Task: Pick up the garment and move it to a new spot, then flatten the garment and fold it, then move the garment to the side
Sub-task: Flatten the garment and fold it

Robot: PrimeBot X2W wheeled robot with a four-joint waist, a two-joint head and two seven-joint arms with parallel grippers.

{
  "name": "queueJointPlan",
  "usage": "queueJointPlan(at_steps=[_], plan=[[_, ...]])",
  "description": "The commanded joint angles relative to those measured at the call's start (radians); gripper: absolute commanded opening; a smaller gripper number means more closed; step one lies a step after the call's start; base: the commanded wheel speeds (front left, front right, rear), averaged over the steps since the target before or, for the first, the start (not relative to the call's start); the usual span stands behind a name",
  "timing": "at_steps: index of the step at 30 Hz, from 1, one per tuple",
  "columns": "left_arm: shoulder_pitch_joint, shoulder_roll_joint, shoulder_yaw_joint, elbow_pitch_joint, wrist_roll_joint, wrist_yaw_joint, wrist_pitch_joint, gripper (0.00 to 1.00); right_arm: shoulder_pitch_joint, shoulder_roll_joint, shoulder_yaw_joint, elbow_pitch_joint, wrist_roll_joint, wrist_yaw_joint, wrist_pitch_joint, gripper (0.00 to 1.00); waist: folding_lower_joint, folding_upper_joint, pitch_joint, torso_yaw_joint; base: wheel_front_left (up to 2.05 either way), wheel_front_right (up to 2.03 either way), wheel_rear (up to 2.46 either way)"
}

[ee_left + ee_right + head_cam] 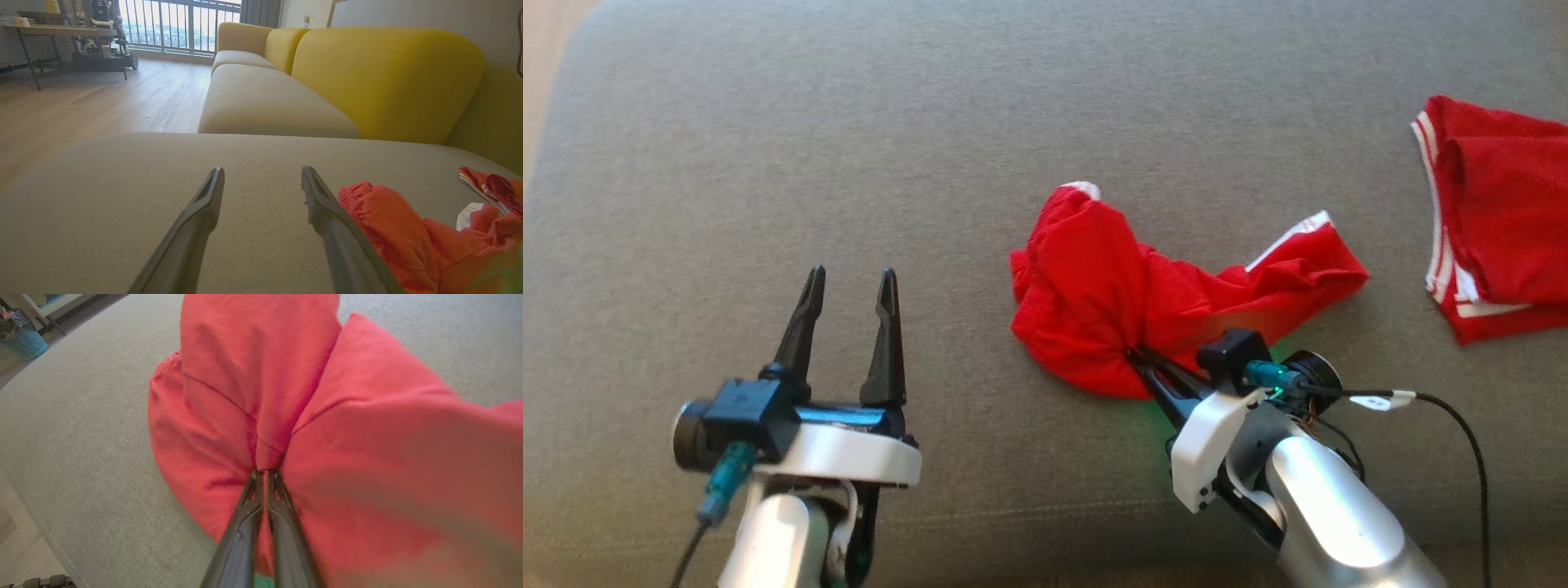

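Right gripper (1133,356) clamps garment (1094,282) at six o'clock to lift it; left gripper (852,279) hangs spread, empty, at nine.

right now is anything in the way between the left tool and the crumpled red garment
Nothing visible: just bare grey cushion between the open left tool and the crumpled red garment. The right tool is shut on its near edge. A second red garment lies apart, far right.
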Motion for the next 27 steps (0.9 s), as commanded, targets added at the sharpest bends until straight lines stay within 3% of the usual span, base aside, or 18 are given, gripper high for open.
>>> queueJointPlan(at_steps=[1, 2, 8, 12, 16, 20, 27], plan=[[-0.061, 0.008, 0.044, -0.038, 0.009, -0.015, -0.005, 1.00, 0.091, -0.001, 0.010, -0.001, -0.026, 0.000, 0.050, 0.83, 0.0000, 0.0000, 0.006, -0.024, 0.00, 0.00, 0.00], [-0.081, 0.008, 0.051, -0.036, 0.007, -0.027, -0.005, 1.00, 0.096, -0.001, -0.010, -0.039, -0.036, 0.000, 0.051, 1.00, 0.0000, 0.0000, 0.008, -0.034, 0.00, 0.00, 0.00], [-0.268, 0.056, 0.091, 0.043, -0.022, -0.130, 0.000, 1.00, 0.123, -0.001, -0.080, -0.293, -0.076, 0.000, 0.040, 1.00, 0.0000, 0.0000, 0.011, -0.100, 0.00, 0.00, 0.00], [-0.398, 0.126, 0.098, 0.159, -0.104, -0.172, 0.145, 1.00, 0.139, -0.001, -0.129, -0.450, -0.085, 0.000, -0.016, 1.00, 0.0000, 0.0000, 0.015, -0.158, 0.00, 0.00, 0.00], [-0.490, 0.210, 0.065, 0.249, -0.231, -0.188, 0.345, 1.00, 0.153, -0.001, -0.194, -0.549, -0.088, 0.000, -0.099, 1.00, 0.0000, 0.0000, 0.026, -0.211, 0.00, 0.00, 0.00], [-0.545, 0.314, -0.044, 0.281, -0.408, -0.189, 0.529, 1.00, 0.156, -0.001, -0.252, -0.629, -0.096, 0.000, -0.153, 1.00, 0.0000, 0.0000, 0.037, -0.252, 0.00, 0.00, 0.00], [-0.610, 0.496, -0.223, 0.313, -0.594, -0.190, 0.727, 1.00, 0.147, -0.001, -0.303, -0.707, -0.096, 0.000, -0.166, 1.00, 0.0000, 0.0000, 0.069, -0.315, 0.00, 0.00, 0.00]])
